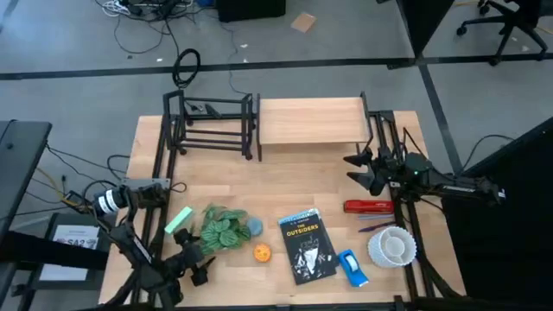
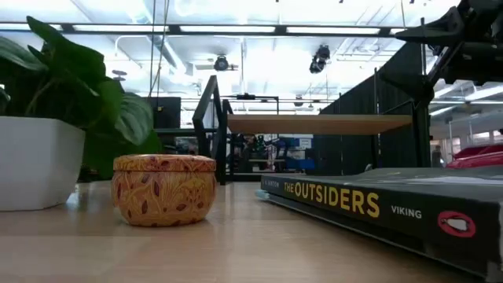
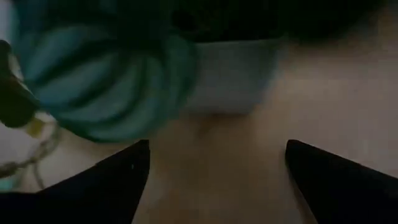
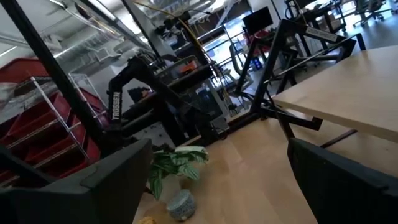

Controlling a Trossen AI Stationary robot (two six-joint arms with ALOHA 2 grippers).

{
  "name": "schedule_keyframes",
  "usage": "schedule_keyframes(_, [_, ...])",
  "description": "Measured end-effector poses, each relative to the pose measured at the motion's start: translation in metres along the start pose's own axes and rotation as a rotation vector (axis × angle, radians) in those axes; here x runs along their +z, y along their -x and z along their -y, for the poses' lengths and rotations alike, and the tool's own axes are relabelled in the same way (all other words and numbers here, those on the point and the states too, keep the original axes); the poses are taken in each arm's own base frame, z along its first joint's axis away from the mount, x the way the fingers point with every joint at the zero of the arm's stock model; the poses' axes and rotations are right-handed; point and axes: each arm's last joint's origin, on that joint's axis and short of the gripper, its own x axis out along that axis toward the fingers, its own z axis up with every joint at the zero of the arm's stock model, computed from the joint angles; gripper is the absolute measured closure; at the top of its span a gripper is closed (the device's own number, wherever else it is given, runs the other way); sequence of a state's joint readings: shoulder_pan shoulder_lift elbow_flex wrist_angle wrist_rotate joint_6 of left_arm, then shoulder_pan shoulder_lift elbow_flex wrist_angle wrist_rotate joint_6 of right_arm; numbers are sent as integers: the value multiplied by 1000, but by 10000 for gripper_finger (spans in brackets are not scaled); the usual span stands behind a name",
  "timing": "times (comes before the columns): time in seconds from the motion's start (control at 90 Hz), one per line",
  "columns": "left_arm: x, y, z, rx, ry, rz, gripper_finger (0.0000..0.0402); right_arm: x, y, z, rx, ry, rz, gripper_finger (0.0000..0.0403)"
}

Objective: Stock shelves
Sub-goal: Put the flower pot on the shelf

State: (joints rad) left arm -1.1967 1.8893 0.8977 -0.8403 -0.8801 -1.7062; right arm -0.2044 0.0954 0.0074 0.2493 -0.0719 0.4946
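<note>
1. Shelves sit at the far edge of the table: a low stand with a light plank top [image 1: 309, 121] on black legs, and just beside it, to its left in the overhead view, a smaller open black rod rack [image 1: 213, 125]. Nothing visible rests on either one.
2. Goods to stock lie along the near edge: a potted plant [image 1: 224, 229], a small blue-grey pot [image 1: 254, 226], an orange patterned tin [image 1: 262, 252], a paperback book [image 1: 308, 244], a green block [image 1: 178, 220], a blue tape dispenser [image 1: 352, 267], a red stapler [image 1: 370, 206] and a white bowl [image 1: 393, 246].
3. Handling, as a judgement: the book looks stiff and flat, best taken by an edge; the tin looks rigid and light, suited to a hold across its round sides; the plant's leaves are soft, so its white pot is the place to grip.
4. Containers: the tin is lidded, its contents hidden. What the bowl holds cannot be told.
5. Left gripper [image 3: 214, 180] hovers low by the plant, jaws spread wide, holding nothing.
6. Right gripper [image 1: 361, 169] hangs near the plank stand's right end, jaws wide apart and empty.
</note>
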Motion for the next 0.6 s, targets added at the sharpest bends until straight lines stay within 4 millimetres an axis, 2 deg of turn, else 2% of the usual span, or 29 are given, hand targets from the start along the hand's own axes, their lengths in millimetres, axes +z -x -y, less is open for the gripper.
schedule_keyframes(0.233, [-9, -17, -6, -59, 94, 109, 49, 0, 0, 0, 0, 0, 0, 57])
schedule_keyframes(0.6, [-12, -23, -17, -33, 57, 172, 49, 0, 0, 0, 0, 0, 0, 57])
